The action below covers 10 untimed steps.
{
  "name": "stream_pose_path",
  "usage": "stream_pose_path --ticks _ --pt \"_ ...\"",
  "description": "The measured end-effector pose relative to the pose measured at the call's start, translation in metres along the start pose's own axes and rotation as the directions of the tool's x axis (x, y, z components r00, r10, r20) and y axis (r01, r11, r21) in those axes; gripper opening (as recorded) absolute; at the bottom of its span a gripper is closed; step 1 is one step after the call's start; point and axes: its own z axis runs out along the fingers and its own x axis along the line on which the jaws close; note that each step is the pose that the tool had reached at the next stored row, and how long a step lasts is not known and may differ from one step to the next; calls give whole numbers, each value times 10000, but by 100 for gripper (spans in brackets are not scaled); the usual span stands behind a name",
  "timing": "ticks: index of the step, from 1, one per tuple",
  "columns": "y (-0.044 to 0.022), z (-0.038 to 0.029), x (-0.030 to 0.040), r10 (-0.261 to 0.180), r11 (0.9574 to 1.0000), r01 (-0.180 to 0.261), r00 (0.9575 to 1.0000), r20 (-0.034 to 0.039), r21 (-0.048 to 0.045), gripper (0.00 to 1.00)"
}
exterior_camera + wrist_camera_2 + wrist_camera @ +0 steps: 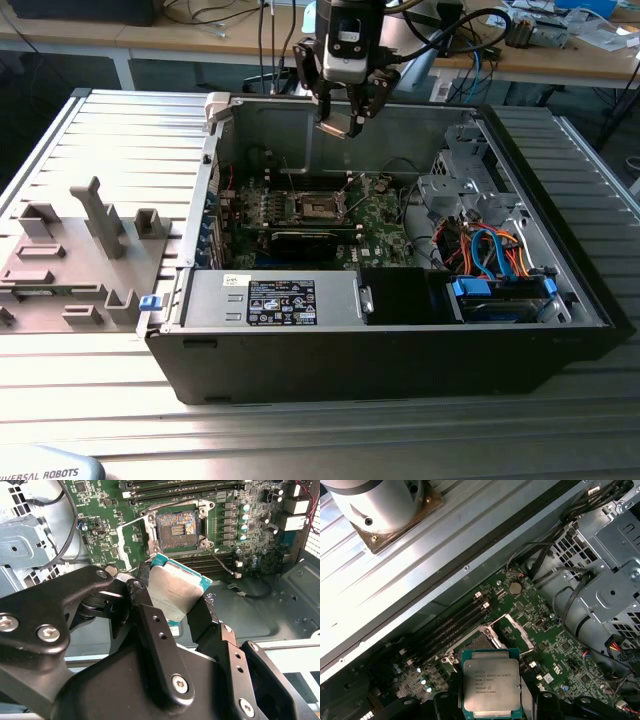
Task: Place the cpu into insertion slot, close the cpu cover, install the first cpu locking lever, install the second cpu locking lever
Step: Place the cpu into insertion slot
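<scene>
My gripper (345,125) hangs above the open computer case (400,360), shut on the cpu (338,127), which is tilted. In both wrist views the cpu (175,592) (492,687) shows its dull silver top and teal edge, clamped by its sides between the black fingers (145,605). The insertion slot (318,205) (177,527) lies open on the green motherboard below, with its dark pin field showing and the cpu well above it. The cpu cover (131,536) (516,630) is swung up beside the slot.
A long black card (305,240) sits just in front of the slot, with memory slots (185,487) alongside. A drive cage (460,170) and blue and orange cables (490,250) fill the case's right side. A grey fixture tray (80,250) lies outside, at the exterior view's left.
</scene>
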Motion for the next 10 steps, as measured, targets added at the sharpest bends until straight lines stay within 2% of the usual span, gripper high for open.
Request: stream_pose_path --ticks 10 --pt "0 0 0 161 9999 -161 9999 14 -2 54"
